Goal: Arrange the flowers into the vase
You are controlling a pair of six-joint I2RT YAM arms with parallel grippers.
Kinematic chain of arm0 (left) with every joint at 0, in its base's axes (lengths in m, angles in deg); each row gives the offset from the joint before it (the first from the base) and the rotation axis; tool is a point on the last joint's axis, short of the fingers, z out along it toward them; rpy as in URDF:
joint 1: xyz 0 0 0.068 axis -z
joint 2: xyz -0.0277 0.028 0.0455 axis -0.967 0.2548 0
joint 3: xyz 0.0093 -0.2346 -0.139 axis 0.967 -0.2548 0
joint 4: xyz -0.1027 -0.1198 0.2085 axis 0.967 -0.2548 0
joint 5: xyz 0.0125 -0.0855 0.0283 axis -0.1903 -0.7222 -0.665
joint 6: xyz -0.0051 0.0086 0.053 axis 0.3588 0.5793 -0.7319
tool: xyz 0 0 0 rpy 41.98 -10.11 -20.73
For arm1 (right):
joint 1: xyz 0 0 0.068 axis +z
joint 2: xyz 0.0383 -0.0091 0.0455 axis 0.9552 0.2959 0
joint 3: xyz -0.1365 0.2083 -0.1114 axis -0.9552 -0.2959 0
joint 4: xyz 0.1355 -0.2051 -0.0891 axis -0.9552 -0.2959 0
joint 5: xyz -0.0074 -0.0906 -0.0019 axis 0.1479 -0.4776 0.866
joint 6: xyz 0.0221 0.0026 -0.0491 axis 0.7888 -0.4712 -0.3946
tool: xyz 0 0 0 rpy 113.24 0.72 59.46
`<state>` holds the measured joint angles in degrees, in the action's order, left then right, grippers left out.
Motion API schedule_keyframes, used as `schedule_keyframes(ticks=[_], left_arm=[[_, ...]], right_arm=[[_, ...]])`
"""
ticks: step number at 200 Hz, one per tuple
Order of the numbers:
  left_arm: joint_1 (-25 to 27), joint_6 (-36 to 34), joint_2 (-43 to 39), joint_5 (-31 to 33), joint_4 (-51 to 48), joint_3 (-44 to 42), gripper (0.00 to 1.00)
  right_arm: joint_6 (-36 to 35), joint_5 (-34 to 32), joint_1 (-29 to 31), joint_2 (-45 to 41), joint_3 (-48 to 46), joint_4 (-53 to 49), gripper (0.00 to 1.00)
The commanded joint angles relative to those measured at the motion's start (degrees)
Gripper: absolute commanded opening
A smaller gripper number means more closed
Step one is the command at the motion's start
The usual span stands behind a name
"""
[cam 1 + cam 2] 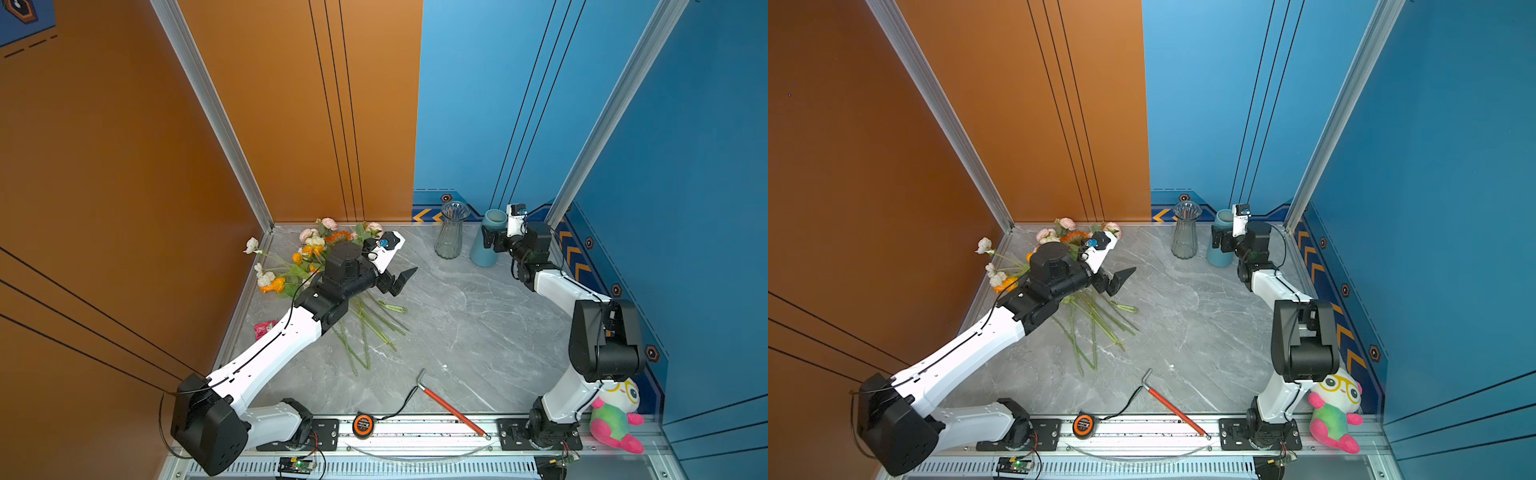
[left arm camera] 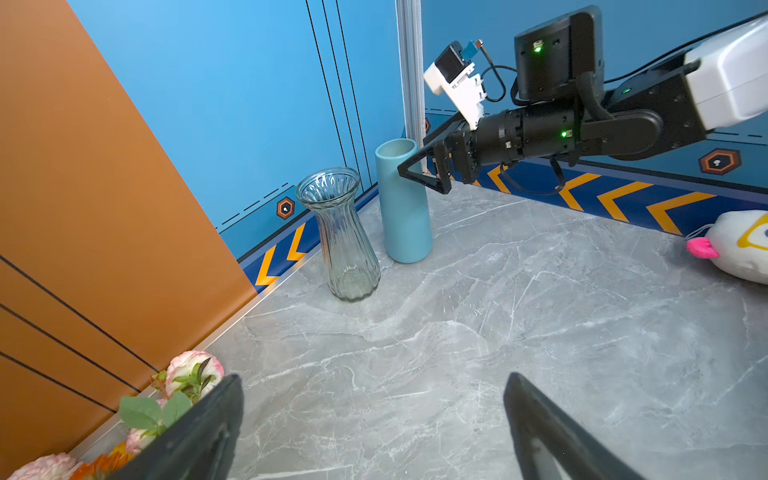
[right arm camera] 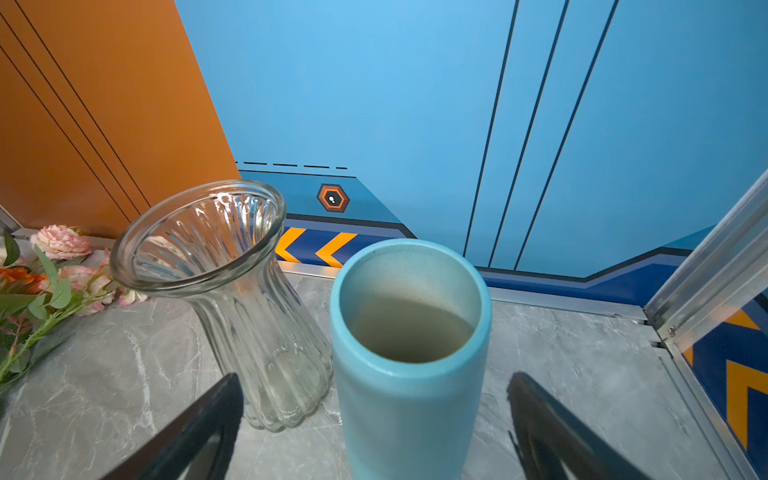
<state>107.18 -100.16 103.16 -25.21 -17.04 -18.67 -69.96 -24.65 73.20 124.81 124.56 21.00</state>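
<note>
Pre-grasp step; nothing in a vase yet. Holding left gripper (image 1: 401, 280) wide, empty, beside flowers (image 1: 316, 257) lying by orange wall (image 1: 124, 166); straddling blue vase (image 3: 409, 399) with right gripper (image 3: 374, 377), wide too, apparently without contact. Next: drop onto stems (image 1: 365, 328), pinch one.

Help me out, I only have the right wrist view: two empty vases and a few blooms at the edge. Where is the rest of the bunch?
Observer: The flowers lie flat on the table in the far left corner, stems fanned toward the middle.
Operator: Is the other arm holding any?
Observer: No, the left gripper is open and empty beside the bunch.
Operator: Any clutter?
Observer: A red-handled tool lies at the near edge, close to a tape measure.
</note>
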Motion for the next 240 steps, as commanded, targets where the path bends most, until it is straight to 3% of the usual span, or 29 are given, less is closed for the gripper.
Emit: schedule_keyframes(ticks=[1, 57, 92, 174, 240], left_arm=[[0.25, -0.63, -0.61, -0.08, 1.19, -0.66, 0.98], [0.57, -0.36, -0.75, -0.35, 2.36, -2.59, 0.98], [0.64, -0.28, -0.32, -0.76, 2.35, -2.59, 0.98], [1.04, -0.98, 0.36, -0.92, 2.33, -2.77, 0.98], [1.26, -1.78, 0.37, -1.1, 2.19, -2.94, 0.98]], right_arm=[[-1.47, -2.08, -0.32, 2.28, 4.02, -3.26, 1.0], [-0.81, -2.28, -0.36, 6.08, 5.86, -0.75, 1.0], [-0.53, -3.4, -0.32, 7.26, 5.83, 1.92, 0.95], [-0.61, -3.71, -0.4, 10.65, 10.54, 1.2, 0.98], [-0.96, -3.05, -0.4, 11.95, 13.41, -1.77, 0.88]])
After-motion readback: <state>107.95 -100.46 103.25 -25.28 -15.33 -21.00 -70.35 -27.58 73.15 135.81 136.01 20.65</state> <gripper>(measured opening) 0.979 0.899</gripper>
